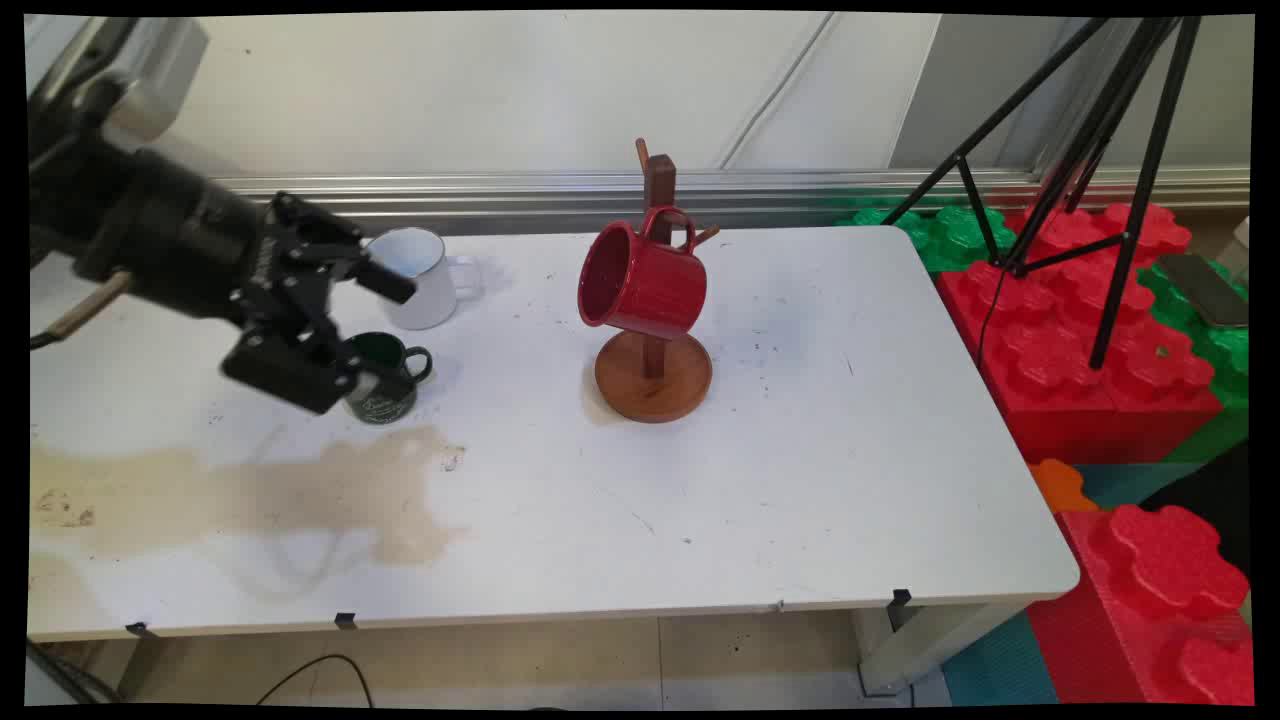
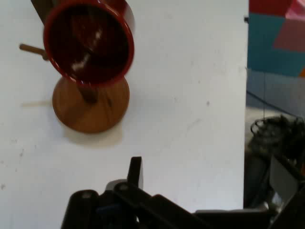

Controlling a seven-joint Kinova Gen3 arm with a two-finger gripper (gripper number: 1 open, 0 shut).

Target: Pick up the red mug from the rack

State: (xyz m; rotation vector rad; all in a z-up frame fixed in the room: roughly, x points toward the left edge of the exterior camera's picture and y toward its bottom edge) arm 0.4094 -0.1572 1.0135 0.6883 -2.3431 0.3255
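- Desk (image 1: 700,520) front: arm's brownish shadow on the left, nearest the camera.
- Gripper (image 1: 365,325) low over desk's left side, pointing right; jaws spread, holding nothing.
- Green mug (image 1: 385,380) just beside lower finger, partly hidden; contact unclear. Handle points right.
- White mug (image 1: 420,275) just behind upper finger, handle right.
- Red mug (image 1: 640,280) hangs tilted on wooden rack (image 1: 652,375), well right of jaws, mouth facing gripper; hand view looks straight into it (image 2: 88,45).
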